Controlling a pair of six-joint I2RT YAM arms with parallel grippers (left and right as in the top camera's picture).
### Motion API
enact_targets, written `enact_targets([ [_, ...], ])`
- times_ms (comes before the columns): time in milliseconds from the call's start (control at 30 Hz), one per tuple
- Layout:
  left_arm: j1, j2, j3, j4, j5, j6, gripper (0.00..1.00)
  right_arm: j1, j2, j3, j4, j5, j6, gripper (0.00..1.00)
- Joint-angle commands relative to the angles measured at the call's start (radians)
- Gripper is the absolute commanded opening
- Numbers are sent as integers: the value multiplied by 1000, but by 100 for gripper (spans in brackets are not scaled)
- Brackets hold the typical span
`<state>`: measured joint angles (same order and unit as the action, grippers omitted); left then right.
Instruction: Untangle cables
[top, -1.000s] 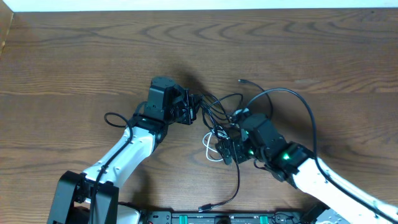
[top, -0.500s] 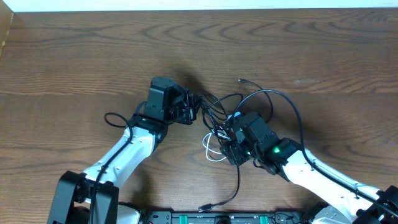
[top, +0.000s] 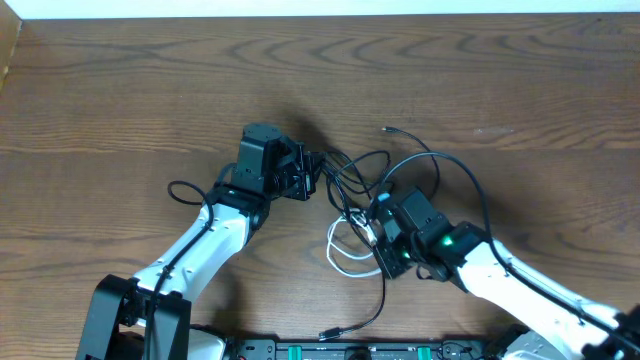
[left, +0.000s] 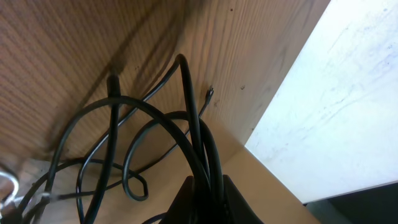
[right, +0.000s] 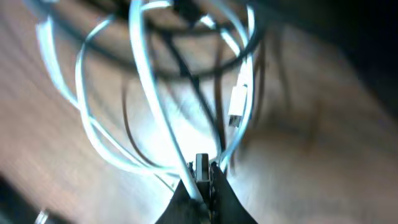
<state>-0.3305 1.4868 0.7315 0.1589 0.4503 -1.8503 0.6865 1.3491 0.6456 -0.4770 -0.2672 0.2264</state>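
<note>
**A:** Where are the cables (top: 355, 185)?

**B:** They are knotted together near the middle of the bench (top: 120, 90), a shade toward 3 o'clock, between the two arms.

**A:** What do they look like?

**B:** They are thin, limp cords. The black cables (top: 345, 170) cross one another in several small loops at the 12 o'clock side of the knot. The white cable (top: 332, 245) bulges out toward 7 o'clock as one rounded loop lying flat on the wood.

**A:** Any loose ends?

**B:** A black plug (top: 388, 130) lies at 1 o'clock of the knot, clear of the loops. Another black strand trails off toward 6 o'clock, down to the near edge of the bench.

**A:** And the left gripper (top: 313, 173)?

**B:** It sits at 9 o'clock of the knot, clenched on the black cables. In its wrist view the strands rise in a tight bundle from between the fingers (left: 186, 190), then fan out into wide curves above the wood.

**A:** The right gripper (top: 371, 232)?

**B:** It is at 5 o'clock of the knot, clamped on the white cable. Its wrist view is blurred, but the white strands run down to the fingertips and are pinched there. A white plug (right: 237, 115) hangs at 1 o'clock of that pinch. Dark strands cross behind the white loops, too smeared to follow.
</note>
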Motion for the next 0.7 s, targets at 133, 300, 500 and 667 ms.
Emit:
enact_targets([
  [133, 5, 0, 7, 0, 9, 18, 8, -67, -279, 198, -125, -94, -101, 1],
  [300, 5, 0, 7, 0, 2, 18, 8, -149, -454, 247, -117, -37, -138, 1],
  [500, 43, 0, 7, 0, -77, 18, 8, -266, -607, 247, -185, 95, -137, 1],
  [667, 130, 0, 7, 0, -97, 18, 8, -351, -664, 247, -257, 259, -62, 1],
])
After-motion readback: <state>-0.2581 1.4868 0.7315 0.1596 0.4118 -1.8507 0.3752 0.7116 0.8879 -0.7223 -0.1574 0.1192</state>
